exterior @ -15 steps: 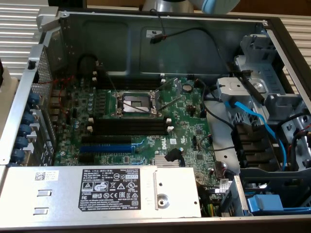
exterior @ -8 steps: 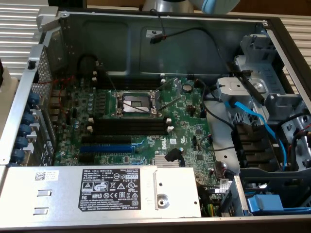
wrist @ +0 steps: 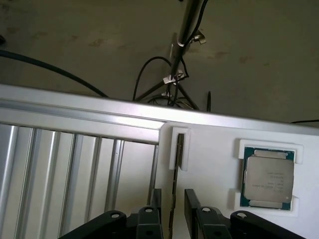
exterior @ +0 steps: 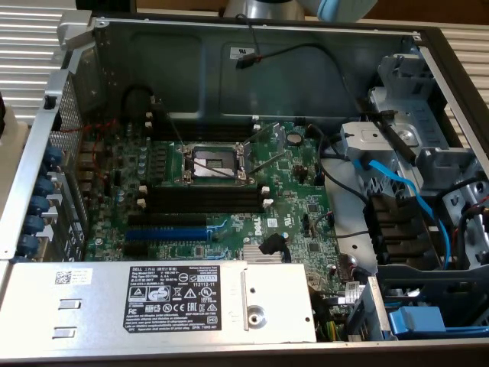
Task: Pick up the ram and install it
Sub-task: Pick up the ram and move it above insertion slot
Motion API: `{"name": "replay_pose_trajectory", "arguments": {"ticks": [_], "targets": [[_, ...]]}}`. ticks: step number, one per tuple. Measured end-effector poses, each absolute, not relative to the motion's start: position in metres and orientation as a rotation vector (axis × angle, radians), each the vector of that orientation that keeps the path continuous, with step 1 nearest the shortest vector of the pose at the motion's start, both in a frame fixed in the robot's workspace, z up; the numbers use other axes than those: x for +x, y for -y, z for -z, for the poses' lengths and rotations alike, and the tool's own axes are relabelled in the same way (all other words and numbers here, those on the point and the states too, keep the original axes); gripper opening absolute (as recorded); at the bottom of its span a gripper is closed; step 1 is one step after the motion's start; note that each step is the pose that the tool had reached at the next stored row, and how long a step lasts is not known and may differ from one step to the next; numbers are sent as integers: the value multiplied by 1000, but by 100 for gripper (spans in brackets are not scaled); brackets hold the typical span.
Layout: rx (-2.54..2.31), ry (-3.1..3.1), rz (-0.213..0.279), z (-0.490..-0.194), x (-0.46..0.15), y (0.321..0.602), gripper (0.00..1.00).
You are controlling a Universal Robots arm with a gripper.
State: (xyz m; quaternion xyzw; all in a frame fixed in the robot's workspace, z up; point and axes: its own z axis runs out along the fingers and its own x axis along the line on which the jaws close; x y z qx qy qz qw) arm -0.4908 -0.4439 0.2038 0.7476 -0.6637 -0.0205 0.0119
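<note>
**Wrist view.** The ram (wrist: pixel 174 209), seen edge-on, stands upright in a slotted white holder (wrist: pixel 173 144) on a white tray (wrist: pixel 214 164). The gripper (wrist: pixel 173 193) straddles it with its jaws spread; each finger (wrist: pixel 156 204) stands just beside the stick, apart from it. A processor (wrist: pixel 269 179) sits in its own white frame on the same tray, well apart from the ram.

**Exterior view.** An open case (exterior: pixel 229 69) holds the motherboard (exterior: pixel 290 206). At frame centre the black slots (exterior: pixel 202 197) are empty, lying between the socket (exterior: pixel 214 160) above and the blue slot (exterior: pixel 164 231) below.
</note>
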Motion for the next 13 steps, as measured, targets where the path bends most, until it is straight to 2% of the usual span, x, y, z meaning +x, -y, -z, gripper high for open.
{"name": "replay_pose_trajectory", "arguments": {"ticks": [4,5,13], "targets": [[2331,2069,64,-204,-491,444,31],[2331,2069,64,-204,-491,444,23],[2331,2069,64,-204,-491,444,23]]}}
